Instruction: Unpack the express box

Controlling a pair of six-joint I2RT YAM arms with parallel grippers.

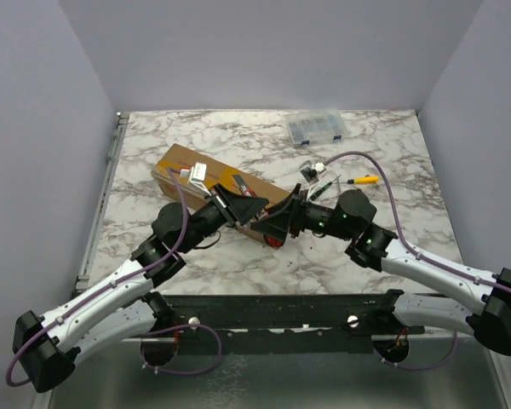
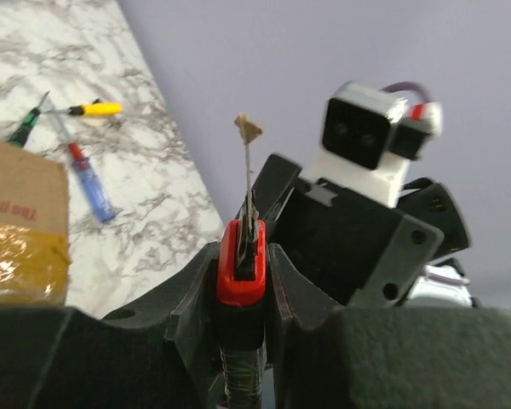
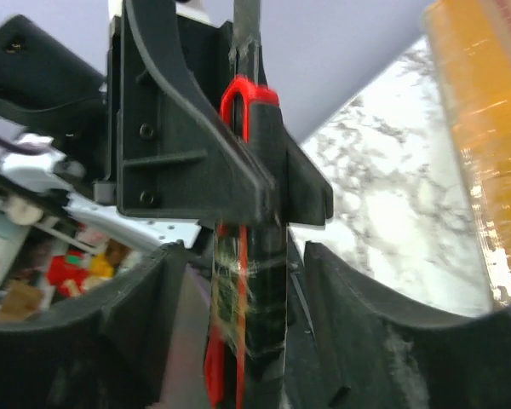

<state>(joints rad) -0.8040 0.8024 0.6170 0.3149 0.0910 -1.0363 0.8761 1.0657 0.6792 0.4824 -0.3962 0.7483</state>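
Tabletop: marble-patterned surface (image 1: 238,141) boxed in by plain pale walls, with both arms reaching in from the near edge.
Express box: the express box (image 1: 196,177) lies at a slant left of the middle, flat on the table, the biggest thing there.
Progress: from above the box looks closed, and nothing from inside it lies on the table. Glossy yellowish tape (image 2: 21,260) covers the end that the left wrist camera shows. I cannot tell whether any of the seam is slit. By my reckoning, opening and emptying are both left to do.
Left gripper: the left gripper (image 2: 243,294) has its jaws closed tight on the red-and-black box cutter (image 2: 240,271), pressing both sides.
Right gripper: the right gripper (image 3: 245,264) faces the left one, its jaws apart with a gap either side of the cutter's body. It holds nothing.
Box to tool: the cutter hangs at the box's near right end. Its blade points up and away, clear of the cardboard, and the box is off to the blade's left.
Blade tip: a small brown scrap (image 2: 248,129) sticks to it.
Loose bits: a clear organiser case (image 1: 316,127) lies at the far edge. A yellow-handled screwdriver (image 1: 362,180) is well apart to the right.
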